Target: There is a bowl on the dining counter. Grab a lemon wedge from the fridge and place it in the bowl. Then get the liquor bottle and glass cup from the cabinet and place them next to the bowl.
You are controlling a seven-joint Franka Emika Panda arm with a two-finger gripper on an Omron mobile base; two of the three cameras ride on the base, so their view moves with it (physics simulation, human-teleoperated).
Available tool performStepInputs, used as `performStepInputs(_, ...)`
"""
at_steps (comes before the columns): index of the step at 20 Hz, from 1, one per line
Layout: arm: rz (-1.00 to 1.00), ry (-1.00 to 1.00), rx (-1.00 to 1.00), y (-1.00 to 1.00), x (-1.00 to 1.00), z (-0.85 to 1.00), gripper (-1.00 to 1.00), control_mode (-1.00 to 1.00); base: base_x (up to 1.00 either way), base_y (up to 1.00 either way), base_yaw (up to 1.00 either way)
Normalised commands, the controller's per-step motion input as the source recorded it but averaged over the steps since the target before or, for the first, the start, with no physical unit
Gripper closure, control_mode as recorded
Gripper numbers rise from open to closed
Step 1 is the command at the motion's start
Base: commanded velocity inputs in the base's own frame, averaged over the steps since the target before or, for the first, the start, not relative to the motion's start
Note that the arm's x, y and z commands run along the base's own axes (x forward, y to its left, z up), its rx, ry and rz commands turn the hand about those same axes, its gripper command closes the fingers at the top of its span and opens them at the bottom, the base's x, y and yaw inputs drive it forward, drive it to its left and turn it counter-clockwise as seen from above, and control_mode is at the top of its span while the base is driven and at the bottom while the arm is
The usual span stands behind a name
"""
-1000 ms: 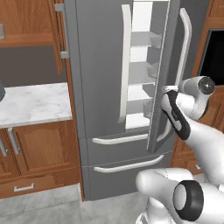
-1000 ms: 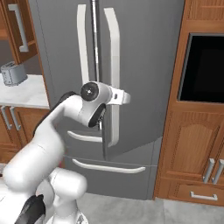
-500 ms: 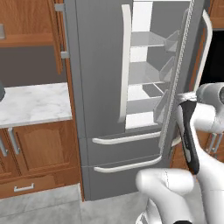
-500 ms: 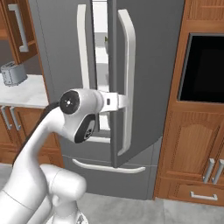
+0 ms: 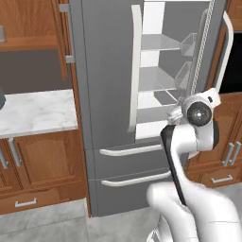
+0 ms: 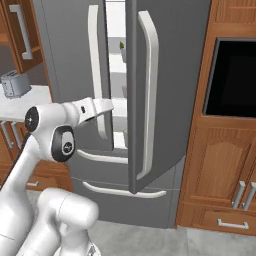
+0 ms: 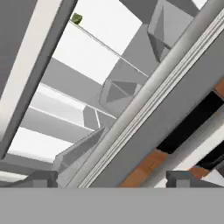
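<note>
Claw (image 7: pixel 111 177) spread, empty, at fridge (image 5: pixel 108 94) door gap; small green object, likely lemon (image 7: pixel 76 18), deeper inside, higher shelf.

The fridge (image 5: pixel 111 94) has its right door swung open, and pale shelves (image 5: pixel 160 43) show inside, one above the other. In the right base view, a small green thing (image 6: pixel 121 47) sits on a high shelf, too small to tell what it is. The hand view shows a little green thing (image 7: pixel 77 18) on a white shelf (image 7: pixel 94 48) as well. Grey bins (image 5: pixel 189 43) hang on the inside of the open door (image 6: pixel 160 80). Beside the fridge, a white marble counter (image 5: pixel 35 111) rests on brown wooden cupboards (image 5: pixel 40 160). A grey toaster (image 6: pixel 16 83) stands on that counter. The floor (image 6: pixel 150 240) is grey.
</note>
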Motion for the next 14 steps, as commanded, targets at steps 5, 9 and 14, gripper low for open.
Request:
performStepInputs(5,-0.27,0.39,-0.25,0.21,0.9,0.36,-1.0,-1.0,0.0,0.0,0.0)
performStepInputs(9,-0.33,0.48,-0.25,0.03,0.9,0.24,-1.0,-1.0,0.0,0.0,0.0)
performStepInputs(14,-0.33,0.54,-0.29,-0.02,0.99,-0.01,-1.0,-1.0,0.0,0.0,0.0)
